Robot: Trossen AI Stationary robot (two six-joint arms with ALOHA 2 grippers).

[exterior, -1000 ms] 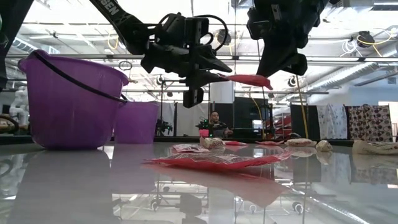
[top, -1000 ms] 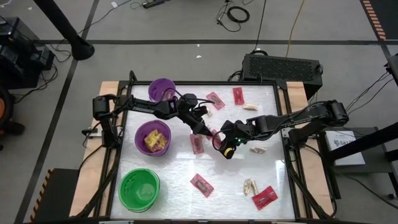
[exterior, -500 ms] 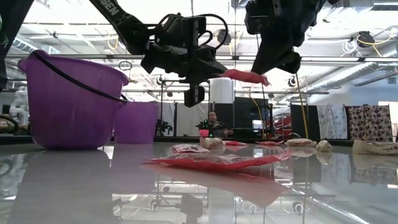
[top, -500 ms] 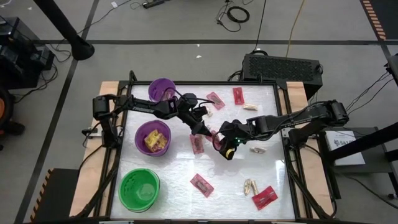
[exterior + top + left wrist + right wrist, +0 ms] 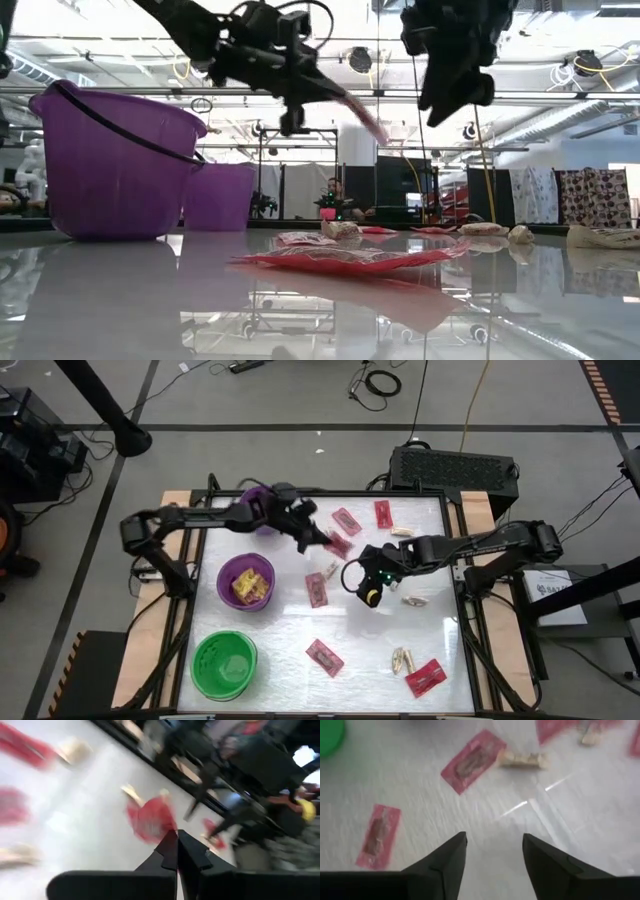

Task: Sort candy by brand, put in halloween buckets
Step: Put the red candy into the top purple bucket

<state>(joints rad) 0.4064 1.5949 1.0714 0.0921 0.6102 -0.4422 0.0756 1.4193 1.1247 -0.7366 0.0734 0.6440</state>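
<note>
Your left gripper (image 5: 318, 538) is up off the table near its back edge, just right of the small purple bucket (image 5: 262, 500), with its fingers pressed together on a flat pink-red packet (image 5: 337, 544); in the low view that packet (image 5: 362, 117) hangs slanting down from the fingertips, well above the table. Your right gripper (image 5: 352, 577) sits near the middle of the table, also raised, and its fingers (image 5: 442, 862) are spread apart with nothing between them. Below it lie more pink-red packets on the white table (image 5: 270, 630): one (image 5: 316, 589) just left of the right gripper, one (image 5: 324, 657) nearer the front, and another (image 5: 425, 677) at the front right beside a tan piece (image 5: 402, 659). Two more pink-red packets (image 5: 347, 520) rest by the back edge with a tan piece (image 5: 403, 531). The wider purple bucket (image 5: 245, 582) holds yellow packets, and the green bucket (image 5: 223, 664) stands at the front left.
</note>
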